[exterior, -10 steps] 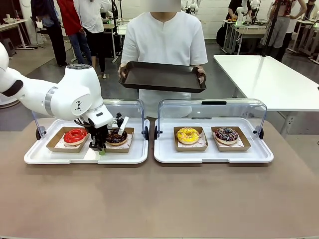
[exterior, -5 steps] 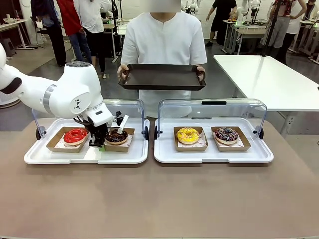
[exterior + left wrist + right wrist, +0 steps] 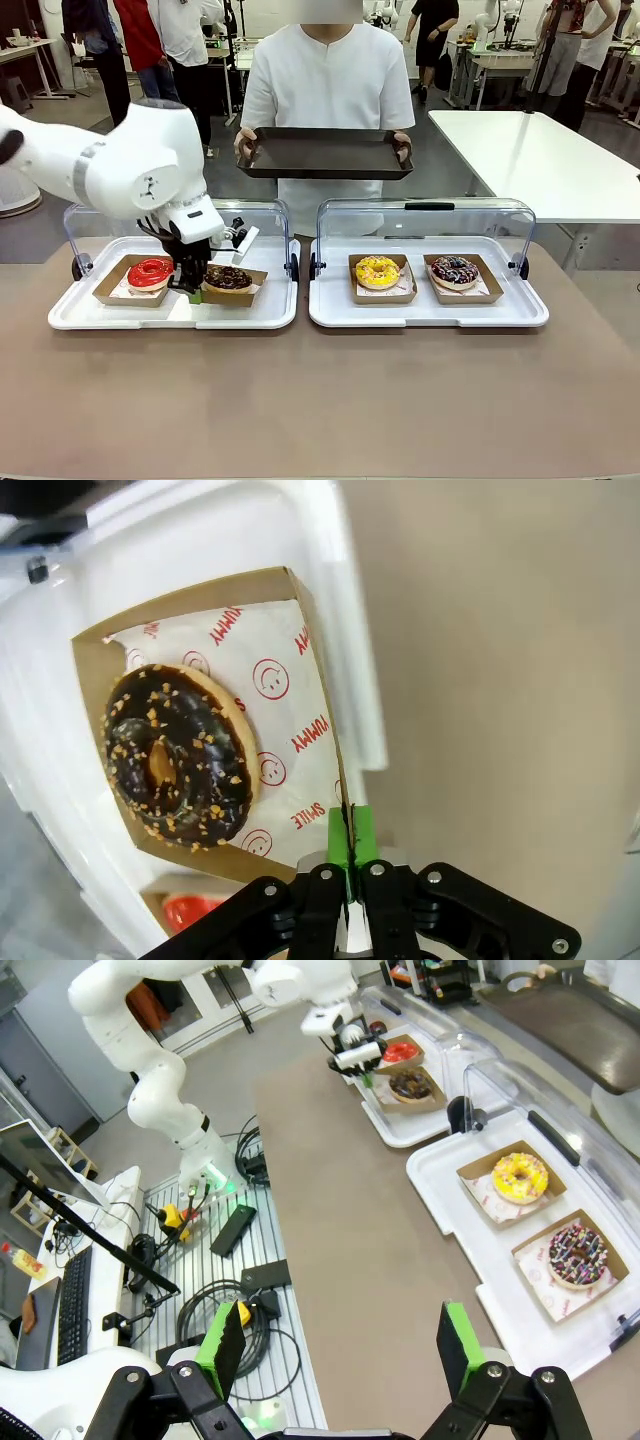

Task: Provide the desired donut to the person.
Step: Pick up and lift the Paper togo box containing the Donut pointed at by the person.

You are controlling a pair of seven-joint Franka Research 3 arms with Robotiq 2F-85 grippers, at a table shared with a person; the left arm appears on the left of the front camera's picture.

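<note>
A chocolate donut with nut bits (image 3: pixel 228 277) (image 3: pixel 178 755) lies in a brown cardboard box (image 3: pixel 240 293) (image 3: pixel 318 685) lined with printed paper. My left gripper (image 3: pixel 197 292) (image 3: pixel 347 828) is shut on that box's thin side wall, between this box and the red donut (image 3: pixel 150 272), and the box sits slightly raised and tilted over the left white tray (image 3: pixel 120 315). The person (image 3: pixel 330 80) stands at the far side holding out a dark serving tray (image 3: pixel 325 153) with both hands. High above the table's right part, my right gripper (image 3: pixel 340 1345) is open with nothing between its fingers.
The right white tray (image 3: pixel 430 315) holds a yellow donut (image 3: pixel 377 270) (image 3: pixel 520 1176) and a sprinkled chocolate donut (image 3: pixel 455 270) (image 3: pixel 578 1252) in their boxes. Both trays have clear lids (image 3: pixel 425 215) standing open at the back. The brown tabletop (image 3: pixel 320 400) lies in front.
My left gripper has shut on the box wall and risen a little, lifting and tilting the chocolate donut's box. The person has kept the dark tray held out.
</note>
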